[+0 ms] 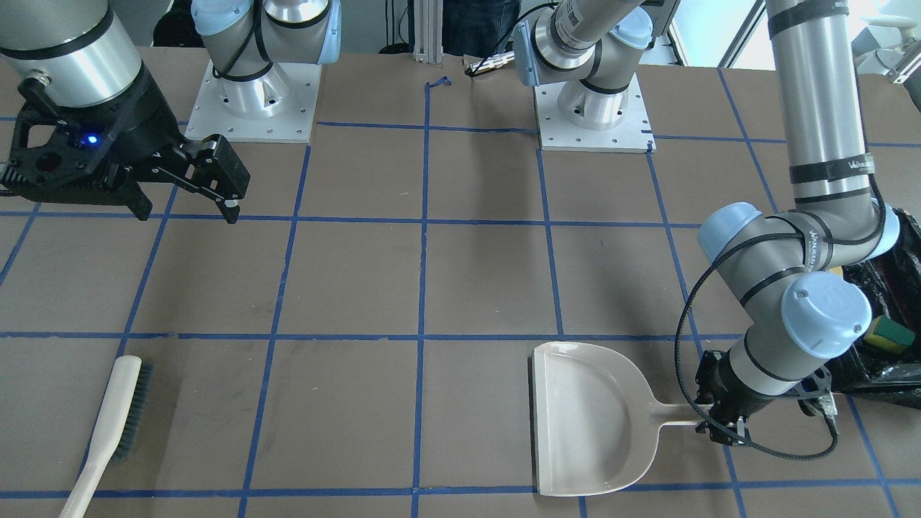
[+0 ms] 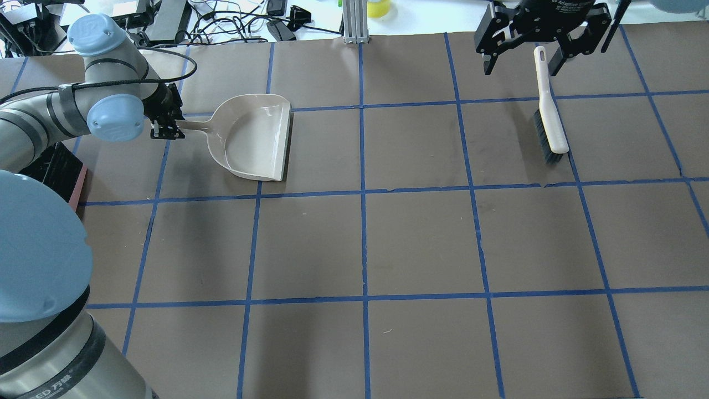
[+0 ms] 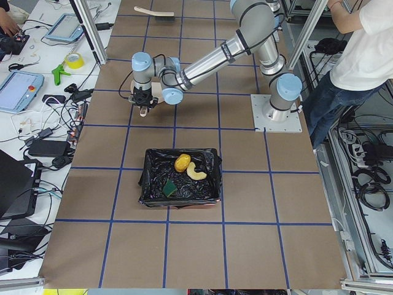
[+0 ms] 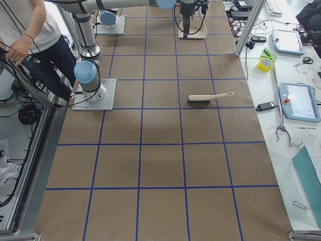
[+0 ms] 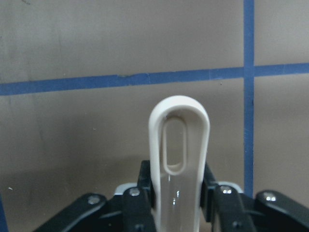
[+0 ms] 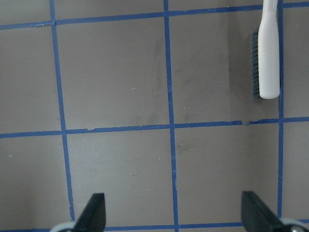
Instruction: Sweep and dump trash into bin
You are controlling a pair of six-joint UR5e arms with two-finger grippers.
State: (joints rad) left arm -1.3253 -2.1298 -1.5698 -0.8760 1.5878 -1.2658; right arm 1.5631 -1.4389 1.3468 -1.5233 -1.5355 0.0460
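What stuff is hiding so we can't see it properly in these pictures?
1. Bin: in the front-facing view, the left arm and the picture's right edge hide most of it. Only the sponge shows clearly inside.
2. Dustpan: the left wrist view shows only its handle. The scoop is cut off by the bottom edge.
3. Brush: in the right wrist view, the top edge cuts off its handle end.

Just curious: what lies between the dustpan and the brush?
Nothing but bare brown table crossed by blue tape lines, between dustpan and brush; the overhead view shows it.
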